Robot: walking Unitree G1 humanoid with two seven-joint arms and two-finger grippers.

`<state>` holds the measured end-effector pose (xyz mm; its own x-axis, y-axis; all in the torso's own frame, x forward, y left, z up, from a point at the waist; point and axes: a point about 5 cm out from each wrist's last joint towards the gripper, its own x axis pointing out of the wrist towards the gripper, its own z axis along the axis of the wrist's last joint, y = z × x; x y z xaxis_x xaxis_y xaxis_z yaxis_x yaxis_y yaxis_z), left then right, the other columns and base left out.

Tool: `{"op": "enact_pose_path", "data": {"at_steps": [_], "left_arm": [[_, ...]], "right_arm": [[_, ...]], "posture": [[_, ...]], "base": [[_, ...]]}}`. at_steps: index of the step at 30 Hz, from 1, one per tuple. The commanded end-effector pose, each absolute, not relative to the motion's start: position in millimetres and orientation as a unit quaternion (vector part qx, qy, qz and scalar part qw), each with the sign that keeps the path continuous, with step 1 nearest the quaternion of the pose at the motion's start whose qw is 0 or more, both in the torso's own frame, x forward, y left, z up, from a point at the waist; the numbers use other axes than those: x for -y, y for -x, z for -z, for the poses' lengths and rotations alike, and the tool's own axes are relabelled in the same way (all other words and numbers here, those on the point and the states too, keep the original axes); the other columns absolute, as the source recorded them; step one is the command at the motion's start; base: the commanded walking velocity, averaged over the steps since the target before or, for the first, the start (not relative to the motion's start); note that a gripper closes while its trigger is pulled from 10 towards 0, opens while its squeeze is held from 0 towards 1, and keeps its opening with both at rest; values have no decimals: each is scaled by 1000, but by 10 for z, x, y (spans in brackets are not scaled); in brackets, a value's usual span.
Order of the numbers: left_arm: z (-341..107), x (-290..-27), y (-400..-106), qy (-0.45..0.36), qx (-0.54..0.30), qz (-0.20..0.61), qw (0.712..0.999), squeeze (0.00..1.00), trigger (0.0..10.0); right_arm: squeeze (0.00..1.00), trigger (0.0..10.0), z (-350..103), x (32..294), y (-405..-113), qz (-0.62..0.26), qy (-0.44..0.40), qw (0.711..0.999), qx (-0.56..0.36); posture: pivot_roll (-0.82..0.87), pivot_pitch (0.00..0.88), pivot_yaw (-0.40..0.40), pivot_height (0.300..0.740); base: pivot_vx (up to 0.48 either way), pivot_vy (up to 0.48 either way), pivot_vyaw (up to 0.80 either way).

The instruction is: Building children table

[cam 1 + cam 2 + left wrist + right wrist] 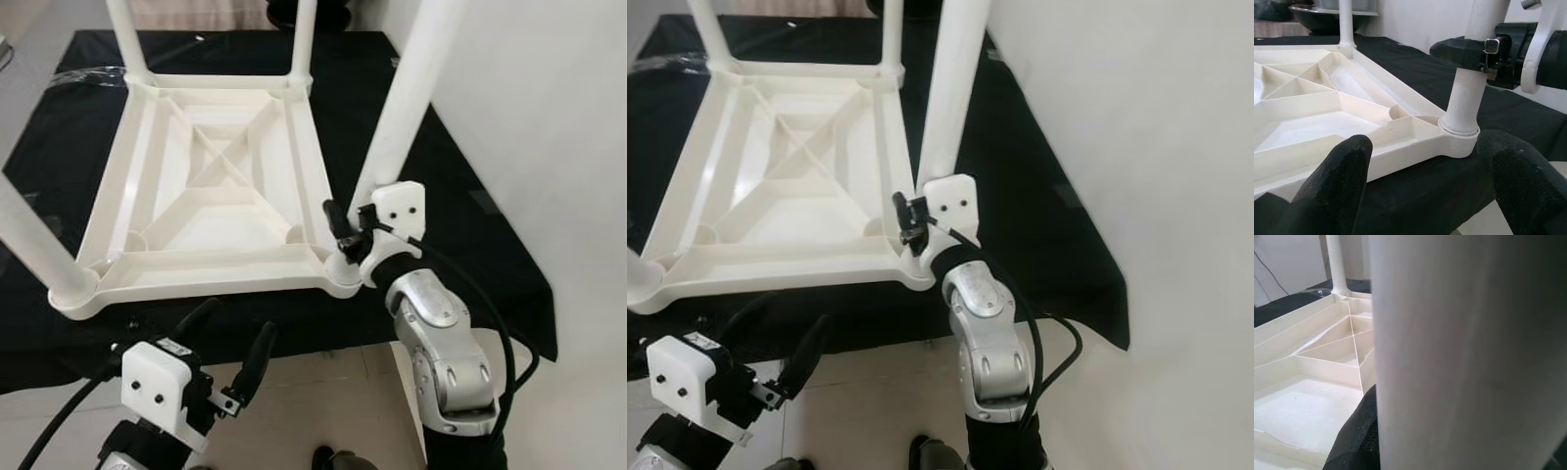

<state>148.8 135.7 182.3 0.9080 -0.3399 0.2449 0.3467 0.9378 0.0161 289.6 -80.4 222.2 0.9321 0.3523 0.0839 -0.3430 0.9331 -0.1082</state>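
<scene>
The right gripper [345, 233] is clamped around the base of a white table leg [404, 108], just above the socket at the near right corner of the upturned white plastic children's table top [211, 191]. The left gripper [227, 354] hovers with fingers spread, just off the near edge of the black cloth [460, 225]. The top lies underside up on that cloth, with legs standing at all four corners.
</scene>
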Motion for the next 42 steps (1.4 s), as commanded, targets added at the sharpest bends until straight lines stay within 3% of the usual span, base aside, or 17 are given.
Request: {"op": "enact_pose_path", "data": {"at_steps": [1,2,7,8,10,11,13,17,24,25,26,32,37,41,42], "left_arm": [[-1774,-1362,-1479,15,112,174,978,0,10000],[-1778,-1361,-1473,15,112,173,978,0,10000],[-1787,-1354,-1456,15,113,173,978,0,10000],[-1790,-1350,-1451,15,113,173,978,0,10000],[-1794,-1343,-1445,15,113,174,978,0,10000],[-1798,-1338,-1437,16,113,174,978,0,10000],[-1800,-1334,-1432,16,113,174,978,0,10000],[-1813,-1318,-1404,16,112,173,978,0,10000],[-1821,-1310,-1378,16,111,173,978,0,10000],[-1825,-1306,-1365,16,110,173,979,0,10000],[-1828,-1302,-1353,16,109,173,979,0,10000],[-1834,-1293,-1331,17,107,174,979,0,10000],[-1837,-1286,-1327,17,107,174,979,0,10000],[-1834,-1283,-1327,17,107,173,979,0,10000],[-1832,-1286,-1325,17,107,172,979,0,10000]], "right_arm": [[0,10000,-1934,728,-2896,-196,64,978,-38],[1000,10000,-1970,670,-2879,-228,51,972,-31],[1000,10000,-2206,541,-2931,-387,2,922,14],[882,10000,-2255,560,-2980,-418,16,908,27],[882,10000,-2303,590,-3024,-444,29,895,38],[0,10000,-2313,609,-3063,-473,38,879,39],[0,10000,-2314,627,-3103,-492,51,868,39],[0,10000,-2287,676,-3211,-584,81,807,27],[0,10000,-2314,677,-3320,-610,76,788,23],[0,8902,-2355,665,-3378,-614,63,786,27],[0,0,-2390,658,-3420,-617,54,785,31],[0,0,-2424,701,-3498,-636,45,770,39],[0,0,-2397,802,-3524,-628,54,776,31],[0,0,-2276,978,-3499,-567,91,819,-5],[0,0,-2205,1023,-3505,-496,101,862,-19]], "posture": [[53,219,-127,740],[57,225,-129,740],[64,230,-134,740],[68,233,-137,740],[70,234,-137,740],[80,241,-142,740],[81,242,-142,740],[97,255,-147,740],[104,264,-148,740],[109,269,-147,740],[112,272,-148,740],[114,278,-147,740],[106,280,-151,740],[99,274,-162,740],[88,271,-170,740]], "base": [[0,0,0],[0,0,0],[0,0,0],[0,0,0],[0,0,0],[0,0,0],[0,0,0],[0,0,0],[0,0,0],[0,0,0],[0,0,0],[0,0,0],[0,0,0],[0,0,0],[0,0,0]]}}
